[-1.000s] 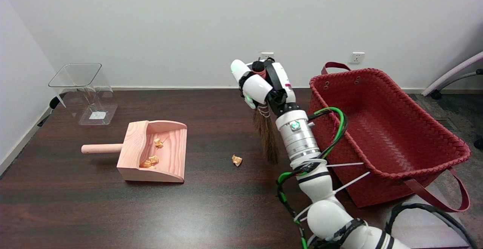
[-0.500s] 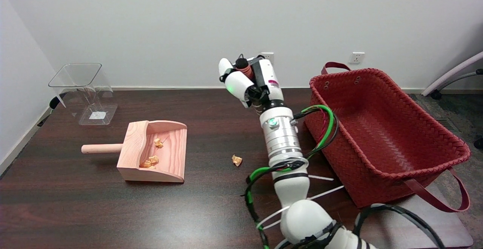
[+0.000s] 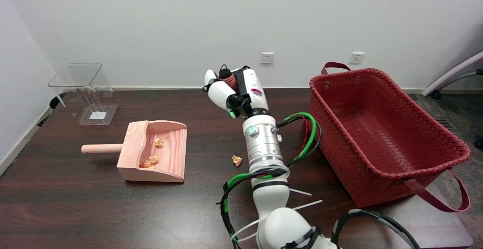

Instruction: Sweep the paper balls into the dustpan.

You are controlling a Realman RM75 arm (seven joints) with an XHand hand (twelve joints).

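My right hand (image 3: 234, 89) grips a small broom by its red-wound handle (image 3: 227, 80), whose black tip pokes out above the fingers. The bristles are hidden behind my wrist and forearm. One orange paper ball (image 3: 236, 160) lies on the dark table just left of my forearm. A pale wooden dustpan (image 3: 153, 151) sits to the left, its mouth facing right and its handle pointing left. Several paper balls (image 3: 150, 161) lie inside it.
A large red woven basket (image 3: 381, 128) stands right of my arm, close to its cables. A clear plastic container (image 3: 83, 90) stands at the back left. The dark table (image 3: 94, 211) ends near the wall at the left.
My right arm has swung left with the broom, from beside the basket to just right of the loose paper ball. The bristles, seen earlier, are now behind my arm. The ball has not moved.
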